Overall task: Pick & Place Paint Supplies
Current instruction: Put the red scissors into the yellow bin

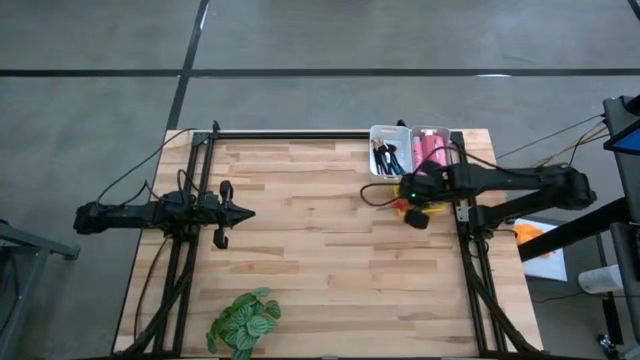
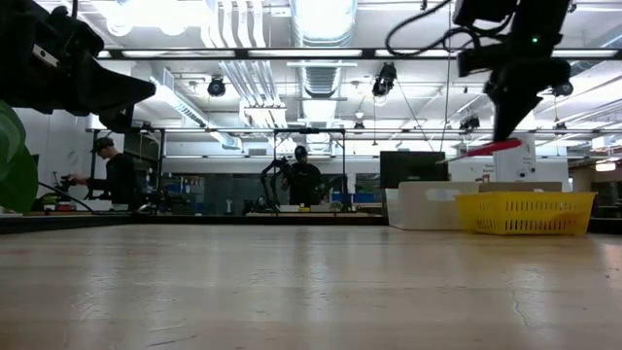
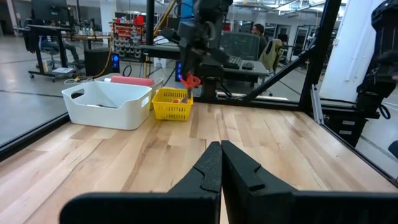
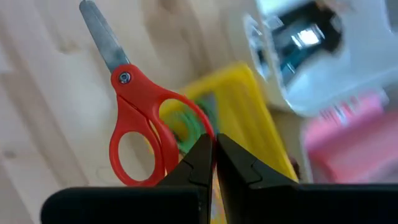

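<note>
Red-handled scissors (image 4: 134, 118) hang above a yellow basket (image 4: 249, 99), with my right gripper (image 4: 215, 144) shut on them; both also show in the low view as scissors (image 2: 494, 148) and gripper (image 2: 507, 122). In the basket lie green-handled scissors (image 4: 189, 134). Beyond it stand two white bins (image 1: 408, 150) with dark brushes (image 1: 387, 156) in one and pink tubes (image 1: 432, 150) in the other. My left gripper (image 3: 220, 148) rests shut and level at the table's left side (image 1: 240, 212), touching nothing. My right gripper pinches the rim of one red handle loop (image 4: 200, 127) between its two fingers. The fingers come from above, slanting steeply down. The scissors are lifted clear above the yellow basket, closed, with the blades (image 4: 102, 37) pointing out sideways away from the fingers.
A green leafy plant (image 1: 243, 320) lies near the front edge on the left. Bare wooden tabletop (image 1: 320, 230) spreads between the two arms. The basket (image 1: 407, 208) and bins sit at the far right corner. People stand in the room beyond the table (image 2: 303, 180).
</note>
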